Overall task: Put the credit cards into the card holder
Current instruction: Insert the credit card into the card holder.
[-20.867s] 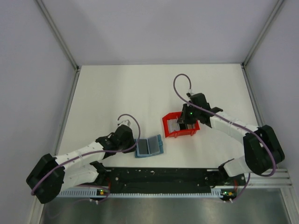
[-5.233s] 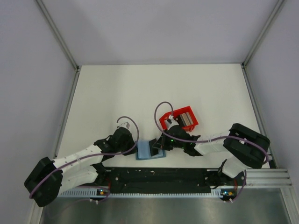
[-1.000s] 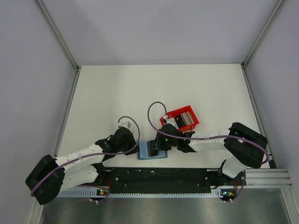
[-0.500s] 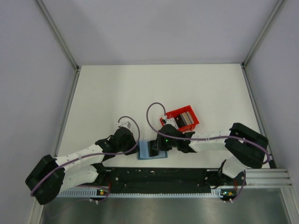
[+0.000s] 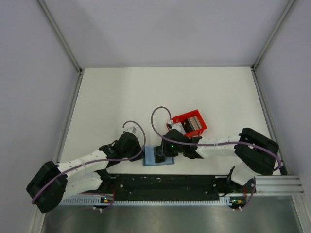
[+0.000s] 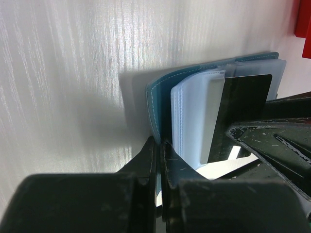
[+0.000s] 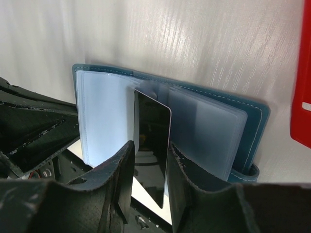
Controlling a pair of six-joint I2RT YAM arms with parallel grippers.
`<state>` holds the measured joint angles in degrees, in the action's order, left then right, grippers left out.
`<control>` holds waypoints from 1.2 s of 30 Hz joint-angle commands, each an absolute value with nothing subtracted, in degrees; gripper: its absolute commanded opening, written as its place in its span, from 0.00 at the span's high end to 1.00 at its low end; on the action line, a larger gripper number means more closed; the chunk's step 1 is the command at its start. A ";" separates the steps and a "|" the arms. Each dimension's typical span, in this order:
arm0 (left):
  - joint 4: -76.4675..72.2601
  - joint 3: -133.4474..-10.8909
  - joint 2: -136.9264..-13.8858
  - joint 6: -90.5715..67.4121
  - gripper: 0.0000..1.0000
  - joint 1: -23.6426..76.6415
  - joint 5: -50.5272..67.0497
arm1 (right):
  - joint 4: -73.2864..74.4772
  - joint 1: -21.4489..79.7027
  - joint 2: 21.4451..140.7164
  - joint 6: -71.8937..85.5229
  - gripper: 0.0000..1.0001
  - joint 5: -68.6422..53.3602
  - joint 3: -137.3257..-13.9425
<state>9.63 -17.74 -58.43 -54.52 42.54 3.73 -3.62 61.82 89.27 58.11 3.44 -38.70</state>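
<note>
Right wrist: right claw straddles card, grip unclear; left claw clamps card holder near red tray.

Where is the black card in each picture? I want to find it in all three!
Top external: the black card is a small dark patch on the card holder, low in the middle.
Left wrist: the black card is right of centre, against the clear sleeves.
Right wrist: the black card stands upright in the centre.
Shared landmark: the teal card holder, right around the card in every view.
</note>
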 commanded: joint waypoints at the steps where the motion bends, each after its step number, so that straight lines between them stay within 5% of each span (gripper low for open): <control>1: 13.01 -15.47 -59.59 -53.35 1.00 42.54 1.23 | 5.71 62.40 89.30 56.43 0.67 6.68 -38.50; 17: 12.83 -15.47 -59.59 -53.61 1.00 42.54 1.41 | 4.22 65.21 96.59 55.72 0.65 1.05 -45.17; 36: 12.83 -15.38 -59.59 -53.53 1.00 42.54 1.41 | 17.31 65.13 90.53 55.72 0.62 11.78 -45.44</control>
